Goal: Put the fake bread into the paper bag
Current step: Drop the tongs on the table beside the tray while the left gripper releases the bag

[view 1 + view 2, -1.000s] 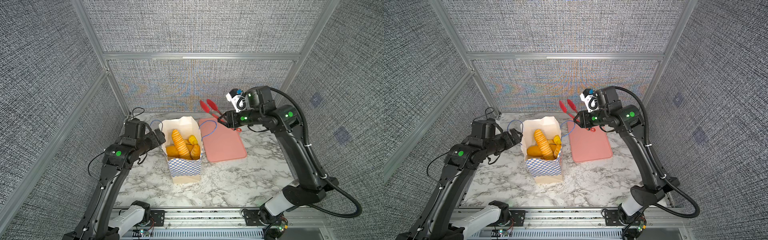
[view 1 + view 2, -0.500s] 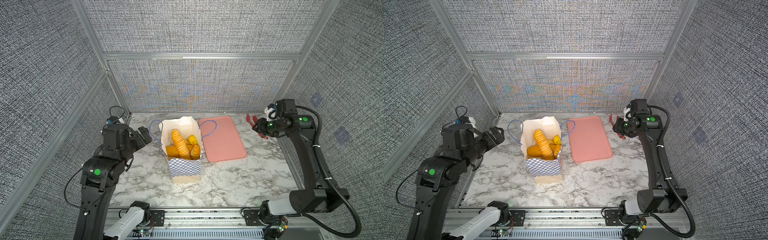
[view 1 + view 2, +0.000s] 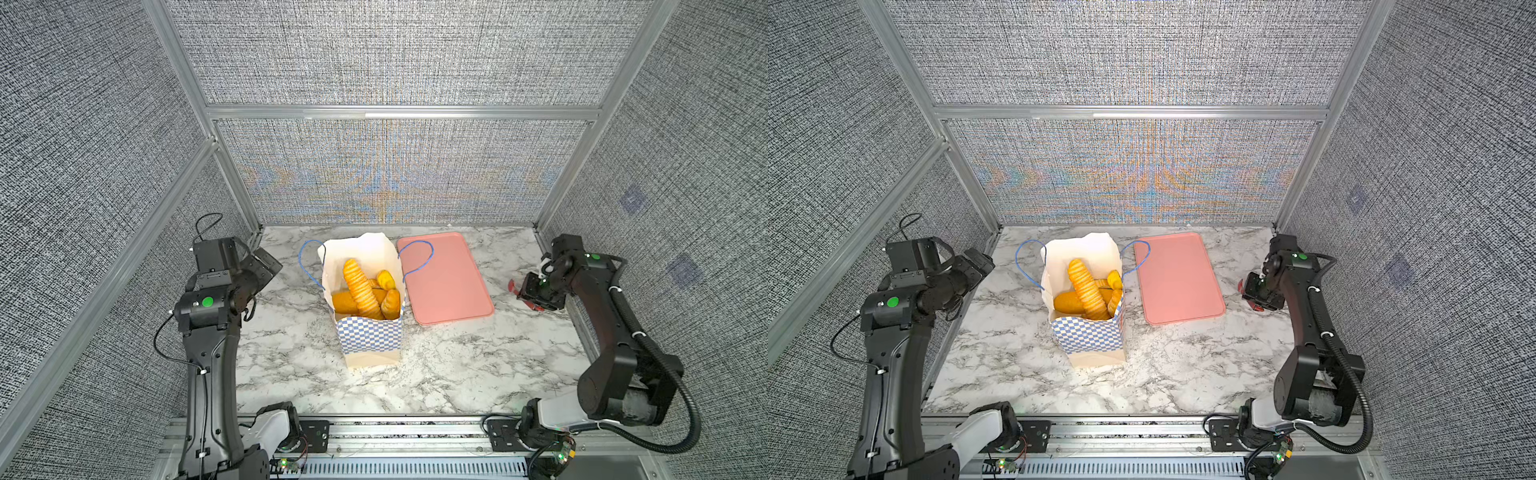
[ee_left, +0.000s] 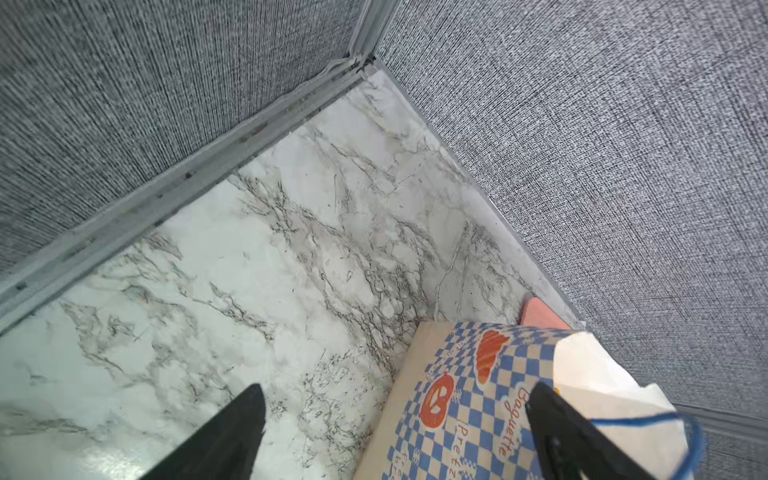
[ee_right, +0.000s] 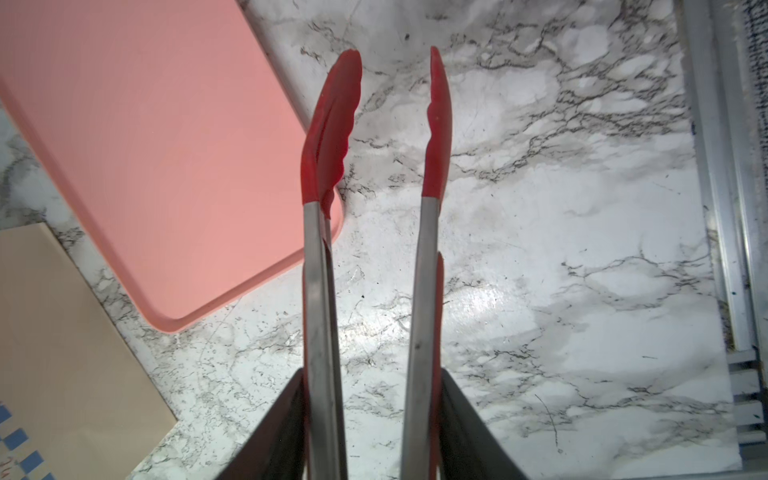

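The paper bag (image 3: 370,340) (image 3: 1090,337) stands upright and open at the table's middle. The fake bread (image 3: 360,291) (image 3: 1087,293), a ridged baguette with loaves and rolls, sits inside it. My left gripper (image 3: 266,266) (image 3: 978,262) hovers to the left of the bag, apart from it. In the left wrist view the left gripper (image 4: 395,390) is open and empty, with the bag's checkered side (image 4: 469,399) ahead. My right gripper (image 3: 536,291) (image 3: 1260,293) (image 5: 372,378) is low at the table's right edge, shut on the red tongs (image 5: 332,124) (image 3: 513,284), whose tips are apart and hold nothing.
A flat pink tray (image 3: 444,278) (image 3: 1177,278) (image 5: 145,124) lies bare just right of the bag, and the bag's blue cord handle (image 3: 417,259) hangs over its edge. Padded walls and metal rails close in the marble table (image 3: 436,365) on three sides.
The right arm swung with the tongs from behind the tray to the table's right edge and came down low. The left arm drew back from the bag toward the left wall.
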Robot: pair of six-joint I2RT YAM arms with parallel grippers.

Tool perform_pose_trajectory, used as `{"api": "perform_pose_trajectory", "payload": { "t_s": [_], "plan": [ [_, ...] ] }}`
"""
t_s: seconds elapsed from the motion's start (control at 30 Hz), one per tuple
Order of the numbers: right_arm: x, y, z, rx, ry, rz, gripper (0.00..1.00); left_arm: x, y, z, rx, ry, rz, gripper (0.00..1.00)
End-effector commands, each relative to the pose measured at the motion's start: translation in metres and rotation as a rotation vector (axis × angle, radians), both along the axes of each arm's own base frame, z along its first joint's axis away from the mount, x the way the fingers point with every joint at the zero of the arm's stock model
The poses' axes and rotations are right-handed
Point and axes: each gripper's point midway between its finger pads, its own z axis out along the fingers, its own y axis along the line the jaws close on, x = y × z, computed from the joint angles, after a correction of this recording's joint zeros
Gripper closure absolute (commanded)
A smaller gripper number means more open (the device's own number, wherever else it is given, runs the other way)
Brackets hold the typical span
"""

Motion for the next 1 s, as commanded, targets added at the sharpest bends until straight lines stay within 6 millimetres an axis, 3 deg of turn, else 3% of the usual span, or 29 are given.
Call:
{"api": "perform_pose_trajectory", "payload": {
  "t_s": [0.0, 0.33, 0.47, 0.7, 0.97],
  "plan": [
    [-0.005, -0.006, -0.015, -0.024, 0.033, -0.018, 0.52, 0.009, -0.005, -0.010, -0.101, -0.024, -0.009, 0.01],
    [-0.044, -0.001, -0.082, 0.044, 0.255, -0.094, 0.50, 0.007, 0.000, -0.030, -0.122, -0.030, 0.010, 0.01],
    [-0.043, -0.003, -0.089, 0.056, 0.289, -0.111, 0.42, 0.007, 0.000, -0.032, -0.118, -0.035, 0.000, 0.01],
    [-0.052, -0.023, -0.109, 0.048, 0.351, -0.177, 0.39, 0.006, -0.001, -0.036, -0.096, -0.031, -0.022, 0.01],
    [-0.048, -0.042, -0.099, -0.026, 0.337, -0.202, 0.27, 0.011, -0.003, -0.037, -0.093, -0.042, -0.048, 0.01]
  ]
}}
